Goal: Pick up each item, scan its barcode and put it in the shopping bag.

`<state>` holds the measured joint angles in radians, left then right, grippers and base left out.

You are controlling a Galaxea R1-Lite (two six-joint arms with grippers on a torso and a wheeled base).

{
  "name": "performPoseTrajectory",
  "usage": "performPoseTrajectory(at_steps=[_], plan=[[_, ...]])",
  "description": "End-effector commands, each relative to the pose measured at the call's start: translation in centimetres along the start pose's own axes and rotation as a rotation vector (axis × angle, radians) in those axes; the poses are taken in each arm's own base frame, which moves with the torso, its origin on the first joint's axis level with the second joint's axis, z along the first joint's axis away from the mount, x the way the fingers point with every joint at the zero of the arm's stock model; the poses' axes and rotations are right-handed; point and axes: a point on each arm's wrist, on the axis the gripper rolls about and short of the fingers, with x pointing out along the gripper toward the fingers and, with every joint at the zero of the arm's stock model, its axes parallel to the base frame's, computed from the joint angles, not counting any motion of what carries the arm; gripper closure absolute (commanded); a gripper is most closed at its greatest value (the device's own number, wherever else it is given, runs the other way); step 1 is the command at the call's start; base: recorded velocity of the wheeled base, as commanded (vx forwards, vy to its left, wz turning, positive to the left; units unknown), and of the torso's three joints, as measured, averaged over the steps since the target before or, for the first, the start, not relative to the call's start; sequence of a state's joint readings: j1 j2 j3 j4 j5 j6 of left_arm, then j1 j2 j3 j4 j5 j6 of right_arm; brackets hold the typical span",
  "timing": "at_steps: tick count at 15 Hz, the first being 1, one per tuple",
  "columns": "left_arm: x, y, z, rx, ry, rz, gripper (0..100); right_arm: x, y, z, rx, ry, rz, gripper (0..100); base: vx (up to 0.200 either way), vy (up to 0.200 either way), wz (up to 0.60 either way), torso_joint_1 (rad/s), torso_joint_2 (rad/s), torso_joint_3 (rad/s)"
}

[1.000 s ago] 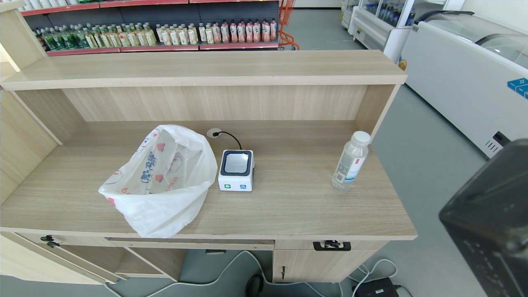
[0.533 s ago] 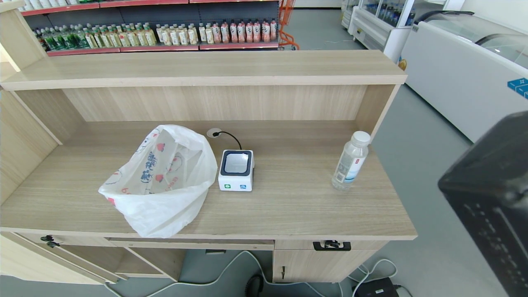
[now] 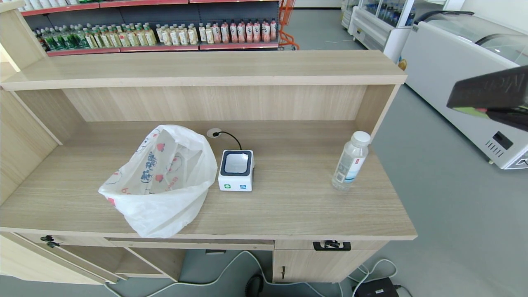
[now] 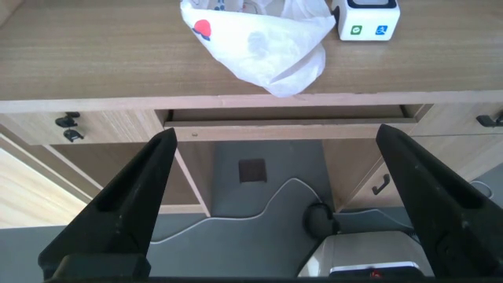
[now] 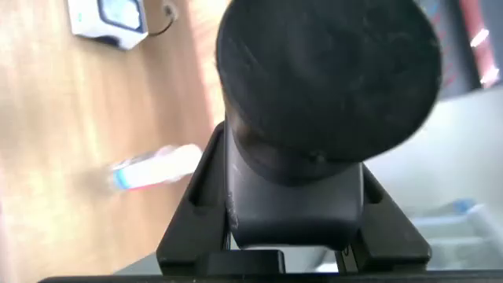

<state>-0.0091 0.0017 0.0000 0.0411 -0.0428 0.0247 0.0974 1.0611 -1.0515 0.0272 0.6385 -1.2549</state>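
A white printed shopping bag [image 3: 159,181] sits open on the wooden counter [image 3: 288,206], left of centre. Just right of it stands the white barcode scanner [image 3: 236,170], its cable running to a hole behind. A clear water bottle [image 3: 350,161] with a white cap stands upright near the counter's right end. My right gripper [image 3: 489,93] hangs high off the counter's right side, above and right of the bottle. The right wrist view catches the bottle [image 5: 153,169] and scanner [image 5: 110,17] below. My left gripper [image 4: 275,135] is open and empty, before the counter's front edge, higher than the counter top.
The counter has a raised back wall and top shelf [image 3: 206,68], plus side walls at both ends. A drawer front with a black handle [image 3: 331,246] lies under the right part. Cables [image 3: 247,272] trail on the floor. A chest freezer [image 3: 462,78] stands to the right.
My right arm has moved from the lower right of the head view to the upper right. The bag, scanner and bottle have stayed put.
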Motion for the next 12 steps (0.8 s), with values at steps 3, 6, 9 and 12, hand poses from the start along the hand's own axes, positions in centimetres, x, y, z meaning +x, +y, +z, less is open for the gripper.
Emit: performPoseTrajectory(at_steps=[3,6,9,12], plan=[[0.0,0.0,0.0,0.000,0.000,0.000,0,-2.1,2.6,-0.8,0.603,0.071,0.101,100,0.000,0.000,0.00,0.000,0.00,0.000],[0.0,0.0,0.0,0.000,0.000,0.000,0,-1.2,1.7,-1.9,1.156,0.181,0.052,100,0.000,0.000,0.00,0.000,0.00,0.000],[0.0,0.0,0.0,0.000,0.000,0.000,0,1.2,1.7,-4.7,1.671,0.206,-0.109,100,0.000,0.000,0.00,0.000,0.00,0.000],[0.0,0.0,0.0,0.000,0.000,0.000,0,2.1,3.2,-5.7,1.790,0.232,-0.135,100,0.000,0.000,0.00,0.000,0.00,0.000]])
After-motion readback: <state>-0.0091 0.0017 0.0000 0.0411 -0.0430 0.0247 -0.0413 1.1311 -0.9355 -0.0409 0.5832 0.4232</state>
